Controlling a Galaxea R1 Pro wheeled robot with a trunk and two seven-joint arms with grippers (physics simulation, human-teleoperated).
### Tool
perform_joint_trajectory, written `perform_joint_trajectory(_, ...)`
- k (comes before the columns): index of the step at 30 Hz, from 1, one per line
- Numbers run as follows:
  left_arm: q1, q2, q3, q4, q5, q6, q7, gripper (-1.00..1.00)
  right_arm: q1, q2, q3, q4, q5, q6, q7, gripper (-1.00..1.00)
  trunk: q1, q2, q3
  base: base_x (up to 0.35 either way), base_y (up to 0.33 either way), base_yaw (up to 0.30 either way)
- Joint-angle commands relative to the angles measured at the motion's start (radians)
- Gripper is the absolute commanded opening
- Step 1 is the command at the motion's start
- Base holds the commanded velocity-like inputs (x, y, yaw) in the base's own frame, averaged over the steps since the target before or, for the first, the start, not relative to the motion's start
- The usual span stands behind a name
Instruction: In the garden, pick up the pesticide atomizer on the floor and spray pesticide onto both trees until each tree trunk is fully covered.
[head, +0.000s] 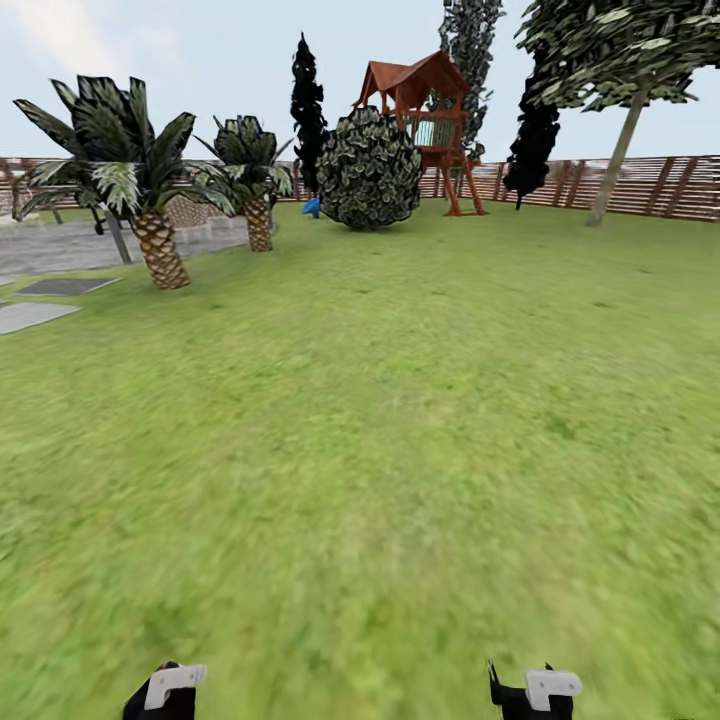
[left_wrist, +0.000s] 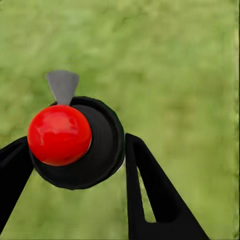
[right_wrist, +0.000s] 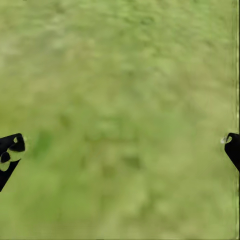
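Observation:
The pesticide atomizer (left_wrist: 102, 145) is a black round bottle with a red ball-like top and a grey nozzle. My left gripper (left_wrist: 75, 141) is shut on it over the green lawn. In the head view, the left gripper (head: 165, 692) and the right gripper (head: 535, 692) sit low at the picture's near edge. The right gripper (right_wrist: 122, 142) is open and holds nothing, with only grass beneath it. One tree with a pale, leaning trunk (head: 617, 160) stands far off at the right, by the fence.
Two short palms (head: 158, 245) stand at the far left beside grey paving (head: 60, 250) and flat slabs (head: 35, 315). A round bush (head: 368, 170), a wooden playset (head: 430, 120) and a slatted fence (head: 660, 185) line the back. Open lawn (head: 400, 420) lies ahead.

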Motion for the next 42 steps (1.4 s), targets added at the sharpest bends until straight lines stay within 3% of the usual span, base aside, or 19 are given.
perform_joint_trajectory(1,0.000,0.000,0.000,0.000,0.000,0.000,0.000,-1.00,0.000,0.000,0.000,0.000,0.000,0.000,0.000,1.00,0.000,0.000,0.000,0.237,-0.163,-0.300)
perform_joint_trajectory(42,0.000,0.001,0.000,0.000,0.000,0.000,0.000,-1.00,0.000,0.001,-0.001,-0.003,-0.002,0.002,0.003,1.00,0.000,0.000,0.000,0.237,-0.163,-0.300)
